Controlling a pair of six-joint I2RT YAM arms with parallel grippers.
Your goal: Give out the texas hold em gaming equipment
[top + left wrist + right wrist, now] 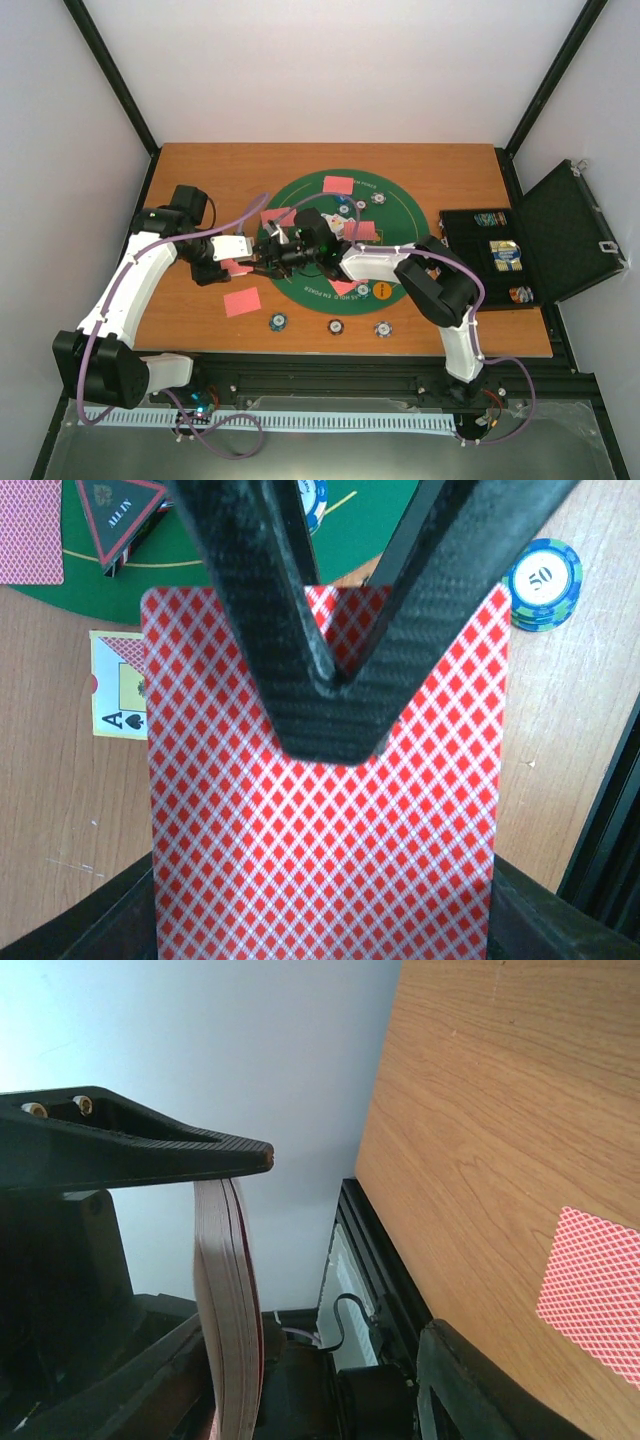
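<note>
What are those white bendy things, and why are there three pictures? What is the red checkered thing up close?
The white bendy things are two robot arms mounted on a black frame at the edge of a wooden table. One picture looks down from above. The other two come from little cameras on each arm's wrist.

Each arm ends in a two-finger pincher called an end effector. The left end effector is holding a red-backed playing card, the checkered thing. The right end effector is beside a stack of cards, seen edge-on; I cannot tell if it grips them.

On the table lie a green poker mat, more cards, poker chips, an "ALL IN" triangle and an open black case.
</note>
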